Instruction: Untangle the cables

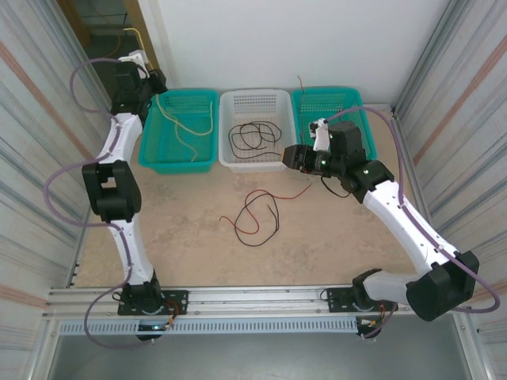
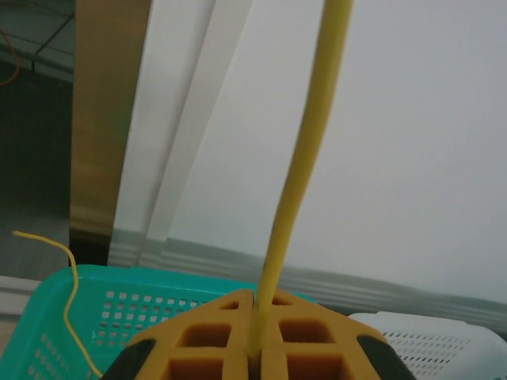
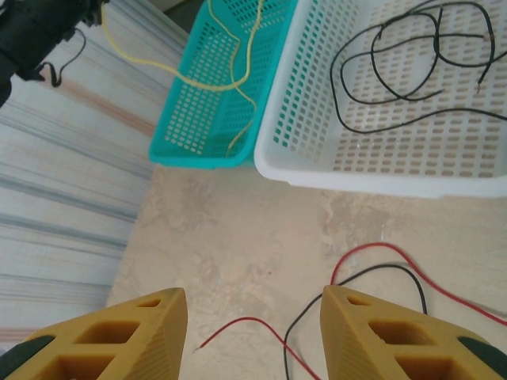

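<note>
There are three baskets in a row at the far side of the table (image 1: 182, 226); two are green and one is white.

The left green basket (image 1: 178, 164) has a yellow cable (image 2: 305, 158) in it; it looks like one long cable, but I cannot tell for sure. It runs up out of the basket to the left gripper (image 1: 158, 81), which is up by the basket's far left corner; in the left wrist view its fingers (image 2: 198, 340) are squeezed tight on the yellow cable, which sticks up from between them.

The white basket (image 1: 253, 164) is in the middle, touching the left green basket; thin black cables (image 1: 252, 134) lie in loops on its floor; they cross so much that I cannot count them.

The right green basket (image 1: 315, 99) is partly behind the right arm; I cannot tell what is in it.

Two more cables lie on the bare table in front of the white basket; one red cable (image 3: 372, 246) and one black cable (image 3: 392, 266); they cross each other and are tangled together.

The right gripper (image 3: 253, 293) hangs over the table just in front of the white basket; its two fingers are wide apart and hold nothing; the red cable and the black cable lie below it.
</note>
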`<state>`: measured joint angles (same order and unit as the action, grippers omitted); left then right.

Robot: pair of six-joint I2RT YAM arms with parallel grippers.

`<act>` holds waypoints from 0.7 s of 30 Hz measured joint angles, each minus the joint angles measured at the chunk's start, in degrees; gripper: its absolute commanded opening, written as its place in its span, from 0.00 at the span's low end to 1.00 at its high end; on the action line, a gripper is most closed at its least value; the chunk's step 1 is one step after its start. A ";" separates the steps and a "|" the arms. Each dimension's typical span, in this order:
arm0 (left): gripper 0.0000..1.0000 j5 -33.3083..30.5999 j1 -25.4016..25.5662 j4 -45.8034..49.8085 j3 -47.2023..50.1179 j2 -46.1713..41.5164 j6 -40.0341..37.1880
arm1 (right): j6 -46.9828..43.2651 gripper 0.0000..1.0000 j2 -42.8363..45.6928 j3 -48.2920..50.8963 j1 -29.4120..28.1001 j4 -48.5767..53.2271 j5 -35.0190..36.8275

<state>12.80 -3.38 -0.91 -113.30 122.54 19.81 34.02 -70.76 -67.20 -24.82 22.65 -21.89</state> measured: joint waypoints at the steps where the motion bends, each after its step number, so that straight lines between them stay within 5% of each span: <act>1: 0.03 0.46 0.00 1.14 -1.81 1.62 -0.11 | -0.02 0.46 0.00 0.07 0.02 0.31 0.02; 4: 0.06 2.25 0.00 5.53 -8.61 7.67 -0.72 | -0.02 0.46 0.00 0.09 0.09 1.03 0.02; 6: 0.17 3.06 0.00 8.11 -10.91 10.58 -1.31 | -0.04 0.46 0.00 0.22 0.11 1.33 0.02; 8: 0.51 3.52 0.09 10.73 -11.08 12.57 -2.49 | -0.04 0.46 0.00 0.55 0.20 1.51 0.02; 12: 0.98 1.97 0.76 16.09 -11.08 14.10 -5.03 | -0.04 0.46 0.00 0.85 0.59 2.23 -0.02; 21: 0.99 -11.78 4.94 19.26 -3.98 4.55 -13.14 | 0.00 0.47 1.77 2.08 0.83 2.73 -0.07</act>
<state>1.02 1.56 18.35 -117.27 127.09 6.68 34.02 -68.99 -65.12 -23.99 25.39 -21.96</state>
